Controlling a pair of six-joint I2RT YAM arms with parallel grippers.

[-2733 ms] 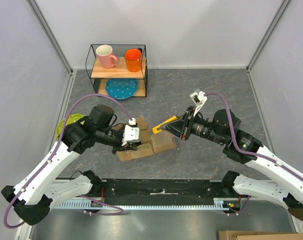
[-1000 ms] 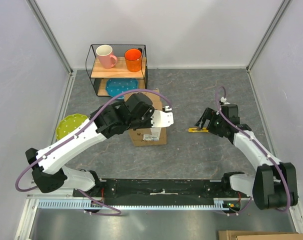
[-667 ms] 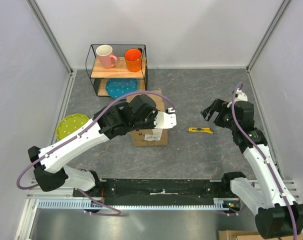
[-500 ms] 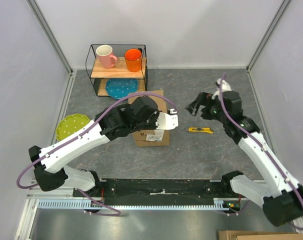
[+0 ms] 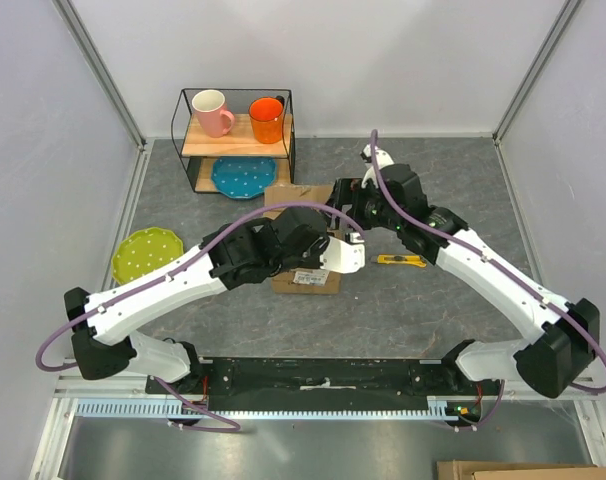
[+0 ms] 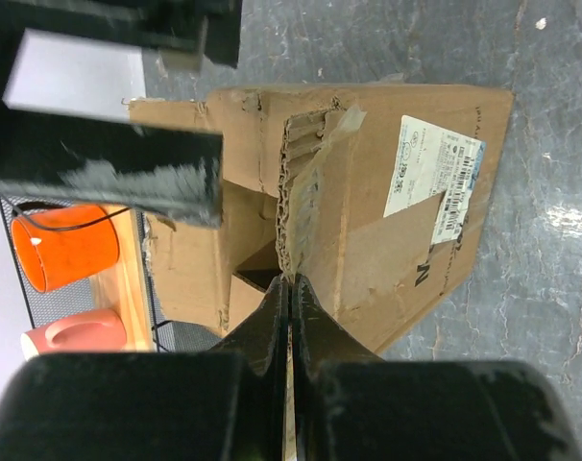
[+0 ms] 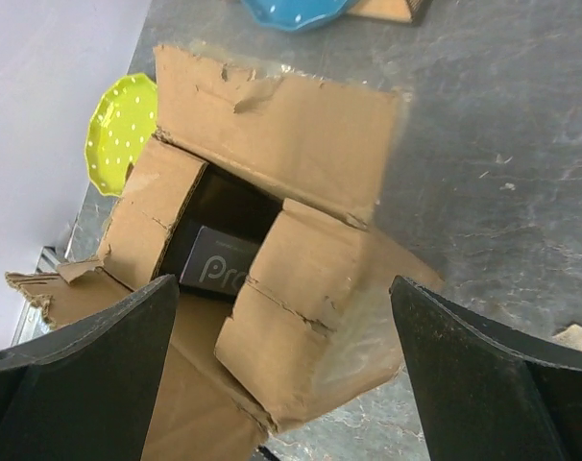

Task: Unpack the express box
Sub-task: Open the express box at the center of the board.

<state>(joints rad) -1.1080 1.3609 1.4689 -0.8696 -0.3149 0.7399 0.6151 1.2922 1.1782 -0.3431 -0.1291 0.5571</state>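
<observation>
L jaws on box (image 6: 368,250), cutter (image 5: 401,261) near

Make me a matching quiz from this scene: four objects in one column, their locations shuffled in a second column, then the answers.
1. pink mug
2. blue plate
3. green plate
4. cutter

A. on the table, right of the box
B. lower shelf
C. upper shelf
D. on the table, near the left wall

Pairs: 1-C, 2-B, 3-D, 4-A.
</observation>
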